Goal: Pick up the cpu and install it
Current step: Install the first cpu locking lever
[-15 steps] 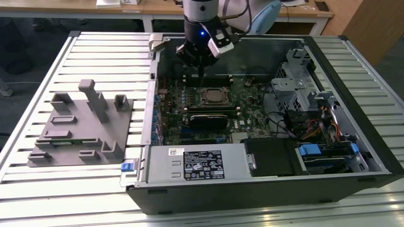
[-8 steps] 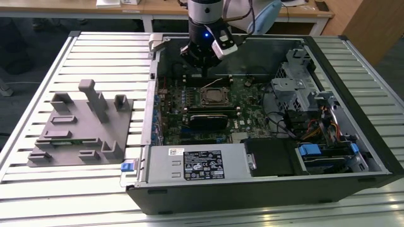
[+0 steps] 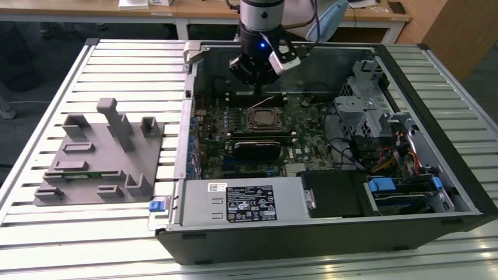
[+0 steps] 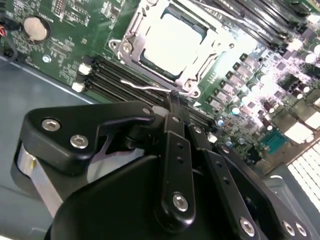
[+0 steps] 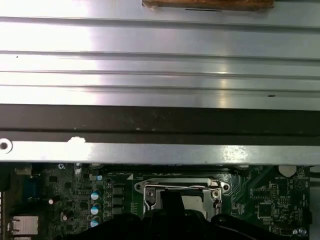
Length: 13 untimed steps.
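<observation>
In the second wrist view, the robot's black hand [image 4: 172, 100] has its fingers closed together, apparently holding nothing, tips at the socket lever [image 4: 150, 88]. Just beyond, the cpu [image 4: 172, 42] already sits in its socket. Judgement: press the lever steadily, without slipping.

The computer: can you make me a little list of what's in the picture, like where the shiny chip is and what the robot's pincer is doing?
cpu: pale silver square sitting in the socket on the green board
socket frame: metal, around the cpu
wire lever: thin, lying along the socket's edge
pincer: just beside the socket, its tip close to the wire lever; holds nothing that shows
computer case: open, lying on a slatted metal table
grey fixture: on the table at the exterior view's left, outside the case
</observation>
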Each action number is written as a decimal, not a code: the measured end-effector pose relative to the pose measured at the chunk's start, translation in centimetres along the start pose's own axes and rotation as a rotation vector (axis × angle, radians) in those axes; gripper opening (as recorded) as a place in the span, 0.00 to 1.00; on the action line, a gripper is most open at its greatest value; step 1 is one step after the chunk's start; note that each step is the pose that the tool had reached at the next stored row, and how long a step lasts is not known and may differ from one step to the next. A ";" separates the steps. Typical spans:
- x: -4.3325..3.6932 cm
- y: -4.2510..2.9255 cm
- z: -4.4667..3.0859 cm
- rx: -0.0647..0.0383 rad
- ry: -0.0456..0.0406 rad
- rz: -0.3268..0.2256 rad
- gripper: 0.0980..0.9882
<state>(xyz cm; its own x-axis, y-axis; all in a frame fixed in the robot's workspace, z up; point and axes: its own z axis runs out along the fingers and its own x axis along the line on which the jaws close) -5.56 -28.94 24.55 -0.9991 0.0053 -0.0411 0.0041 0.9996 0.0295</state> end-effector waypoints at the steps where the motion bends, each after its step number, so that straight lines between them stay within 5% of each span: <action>1: -0.12 0.01 0.04 0.000 0.0009 0.000 0.01; 13: -1.33 0.18 1.24 0.000 0.0029 0.000 0.01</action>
<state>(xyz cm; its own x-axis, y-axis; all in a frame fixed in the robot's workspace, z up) -4.18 -28.74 23.38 -0.9993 0.0050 -0.0382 0.0039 0.9996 0.0293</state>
